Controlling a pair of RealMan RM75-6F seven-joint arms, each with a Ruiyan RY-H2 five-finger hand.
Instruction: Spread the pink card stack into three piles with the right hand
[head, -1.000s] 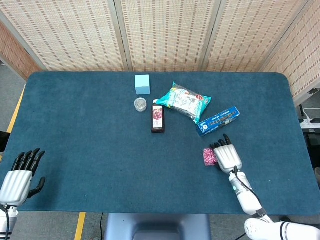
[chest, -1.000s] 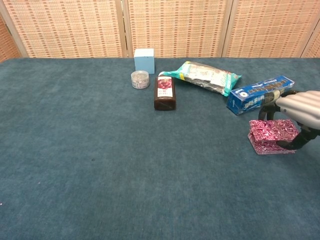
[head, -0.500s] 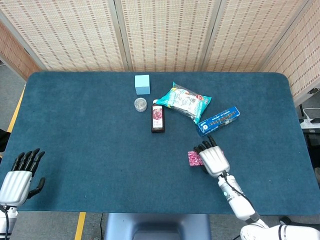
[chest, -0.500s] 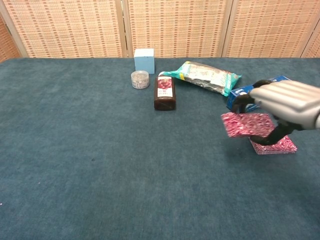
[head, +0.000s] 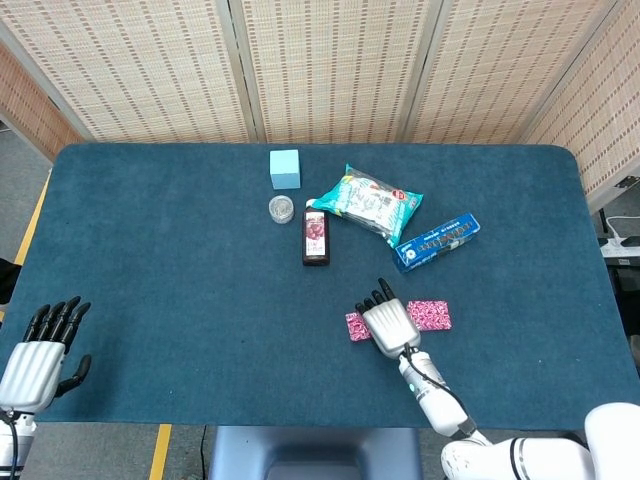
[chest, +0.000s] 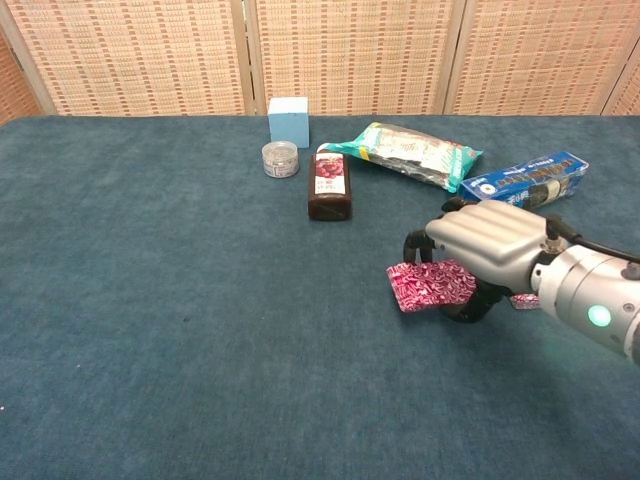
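My right hand (head: 390, 324) (chest: 487, 254) grips a part of the pink card stack (chest: 430, 284) (head: 357, 327) and holds it just above the blue cloth, right of the table's middle. The thumb is at the cards' near edge and the fingers are at their far edge. A second pink pile (head: 430, 315) lies flat on the cloth just to the right of that hand; in the chest view only its edge (chest: 524, 300) shows behind the hand. My left hand (head: 40, 355) hangs open at the table's near left corner, holding nothing.
At the back middle lie a dark red bottle (head: 316, 238), a small round jar (head: 281, 208), a light blue box (head: 285, 168), a teal snack bag (head: 367, 202) and a blue biscuit box (head: 437, 240). The blue cloth table (head: 180, 270) is bordered by woven screens.
My right hand lifted the upper part of the pink stack and carried it left, leaving a lower pile on the cloth where the stack was. The left hand stayed still.
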